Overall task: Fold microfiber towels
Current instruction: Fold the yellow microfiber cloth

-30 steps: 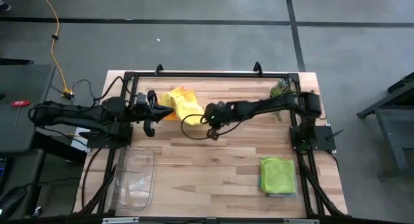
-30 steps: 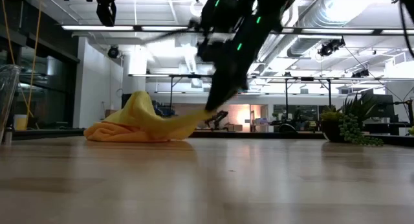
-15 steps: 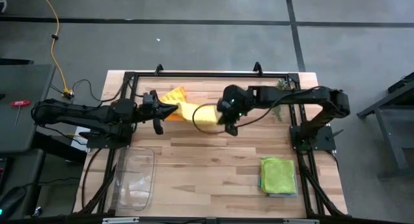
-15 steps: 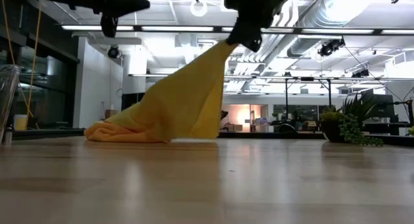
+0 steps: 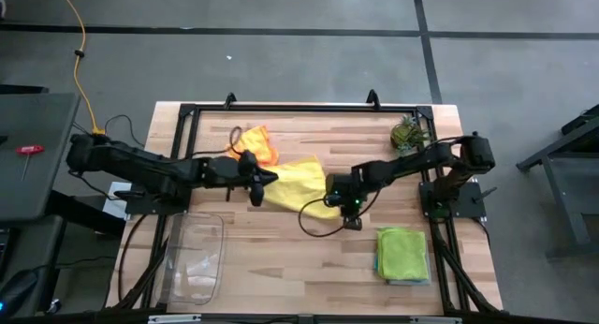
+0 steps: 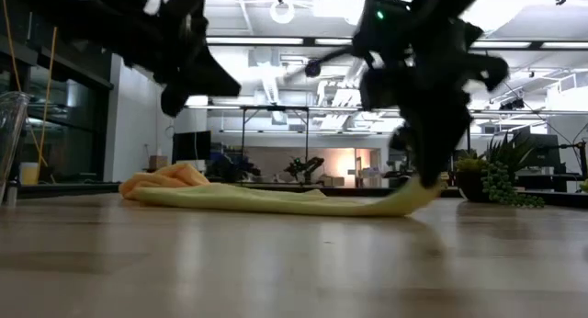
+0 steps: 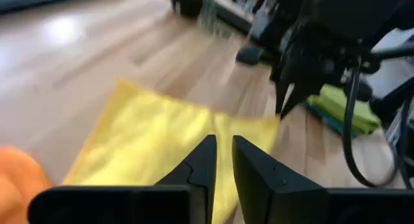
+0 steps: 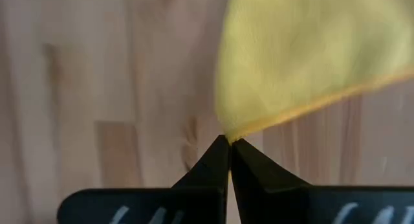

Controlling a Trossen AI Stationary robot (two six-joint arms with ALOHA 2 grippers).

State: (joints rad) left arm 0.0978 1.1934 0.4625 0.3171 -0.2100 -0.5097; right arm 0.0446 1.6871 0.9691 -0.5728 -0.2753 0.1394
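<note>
1. The table (image 5: 309, 258) carries the work; both arms reach toward its middle from opposite sides.
2. The yellow towel (image 5: 298, 182) lies spread nearly flat between the two grippers. It drapes limp, so it is judged light, soft and unable to hold shape; a corner or hem pinch suits it best.
3. The orange towel (image 5: 258, 142) sits bunched just behind the left gripper, touching the yellow one.
4. A folded lime green towel (image 5: 403, 252) rests on a stack, well apart beyond the right gripper.
5. The right gripper (image 5: 343, 201) is closed, pinching one corner of the yellow towel close to the table.
6. The left gripper (image 5: 262, 179) hovers over the opposite edge, fingers (image 7: 202, 166) narrowly parted, holding nothing.
</note>
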